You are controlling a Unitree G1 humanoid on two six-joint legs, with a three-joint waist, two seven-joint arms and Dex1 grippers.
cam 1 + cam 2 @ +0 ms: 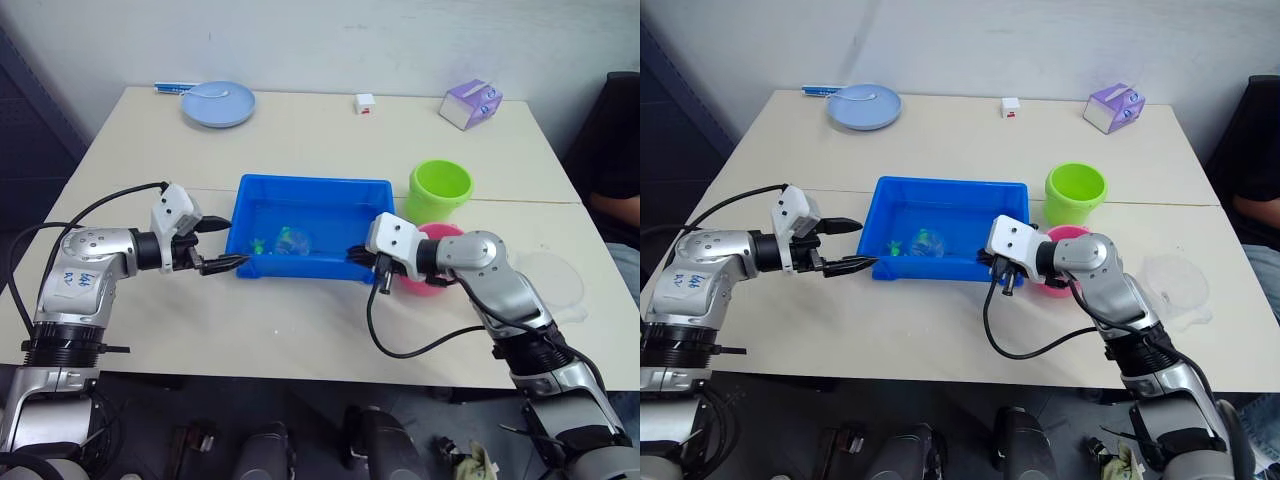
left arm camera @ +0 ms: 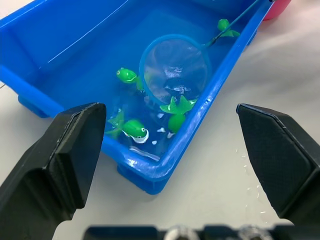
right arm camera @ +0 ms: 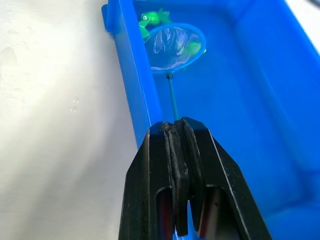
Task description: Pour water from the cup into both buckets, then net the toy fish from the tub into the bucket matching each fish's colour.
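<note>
At the lower centre of the head view, the right gripper point(image 3: 176, 131) has its jaws clamped on the thin handle of a small round blue net point(image 3: 175, 47), whose hoop lies in the water of the blue tub point(image 1: 262, 187) at mid frame. At left centre, the left gripper point(image 1: 222, 243) hovers just beside the tub's left end with its jaws spread wide and nothing between them. The tub sits in the middle of the pale bench point(image 1: 300, 320); inside it several green toy fish point(image 2: 128, 76) float around the net's hoop, one touching its rim, and one lies under the net's handle. Just right of the tub stands the pink bucket point(image 1: 443, 233), partly hidden by the right arm, and behind it the lime green bucket point(image 1: 439, 190). A clear plastic cup point(image 1: 1175, 285) lies at the right edge. Farther back, at the top of the frame, are a pale blue plate point(image 1: 218, 104), a small white block point(image 1: 365, 102) and a purple tissue box point(image 1: 470, 103).
</note>
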